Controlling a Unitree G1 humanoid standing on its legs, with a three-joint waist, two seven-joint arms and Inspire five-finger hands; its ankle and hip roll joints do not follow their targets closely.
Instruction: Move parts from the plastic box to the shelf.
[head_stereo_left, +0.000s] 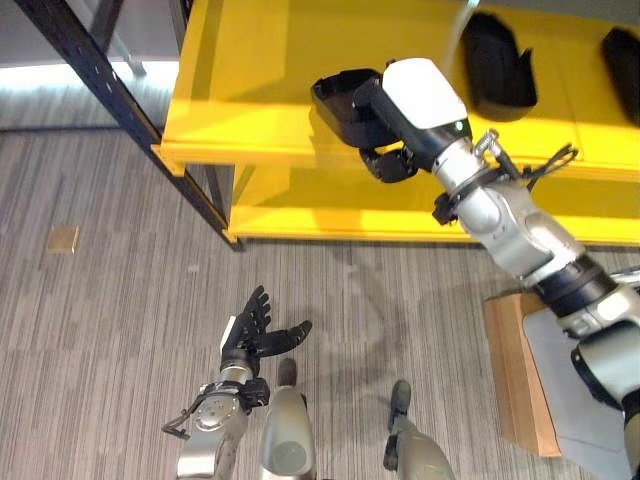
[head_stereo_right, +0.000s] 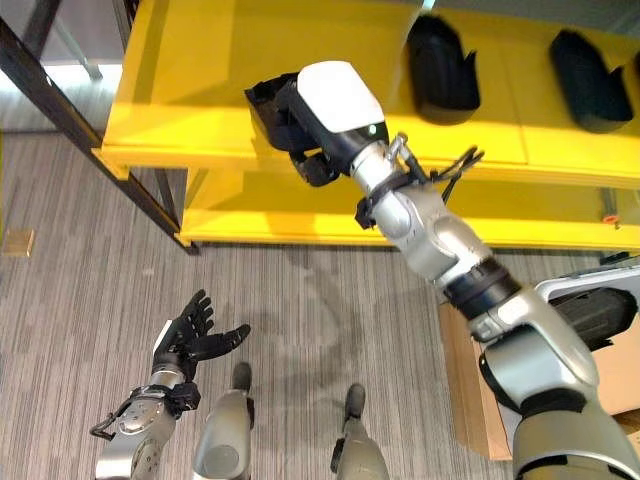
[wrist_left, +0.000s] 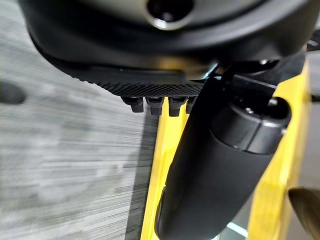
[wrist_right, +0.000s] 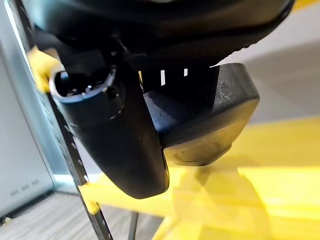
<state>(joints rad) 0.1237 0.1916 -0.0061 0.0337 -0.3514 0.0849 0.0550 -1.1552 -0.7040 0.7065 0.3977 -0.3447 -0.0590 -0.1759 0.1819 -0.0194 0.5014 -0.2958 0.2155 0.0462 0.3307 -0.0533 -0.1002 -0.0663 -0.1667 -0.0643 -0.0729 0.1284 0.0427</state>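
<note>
Gripping a black part (wrist_right: 200, 125) in my right hand (head_stereo_left: 385, 160), thumb and fingers curled round it, I hold it over the front edge of the yellow shelf (head_stereo_left: 250, 90), above the top board. Two more black parts (head_stereo_left: 497, 65) lie farther back on that board, well apart from mine. Low over the grey floor (head_stereo_left: 120, 280), my left hand (head_stereo_left: 255, 335) hangs with fingers straight and spread, holding nothing.

Your robot's arms and hands

Your right arm (head_stereo_right: 440, 240) is jointed silver-grey with black bands; its right hand (head_stereo_right: 335, 100) wears a white cover. Your left hand (head_stereo_left: 258, 335) is dark, white-patched, with ribbed palm padding.
</note>
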